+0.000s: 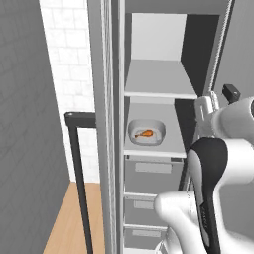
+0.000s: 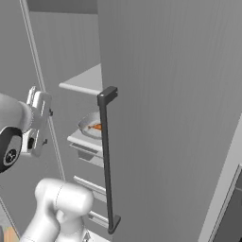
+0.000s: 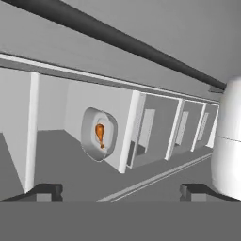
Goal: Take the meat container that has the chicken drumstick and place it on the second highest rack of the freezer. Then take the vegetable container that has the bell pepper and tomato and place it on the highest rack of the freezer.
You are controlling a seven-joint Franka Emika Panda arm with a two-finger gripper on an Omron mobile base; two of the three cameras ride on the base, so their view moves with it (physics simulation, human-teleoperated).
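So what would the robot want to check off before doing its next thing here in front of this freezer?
1. Meat container with the chicken drumstick sits on the second highest rack: ok.
2. Container flat, drumstick inside it: ok.
3. End effector empty, fingers wide apart: ok.
4. End effector backed clear of the racks: ok; in the right base view it is outside the freezer.
5. Highest rack free for the vegetable container: ok.
6. Whereabouts of the vegetable container: cannot tell.
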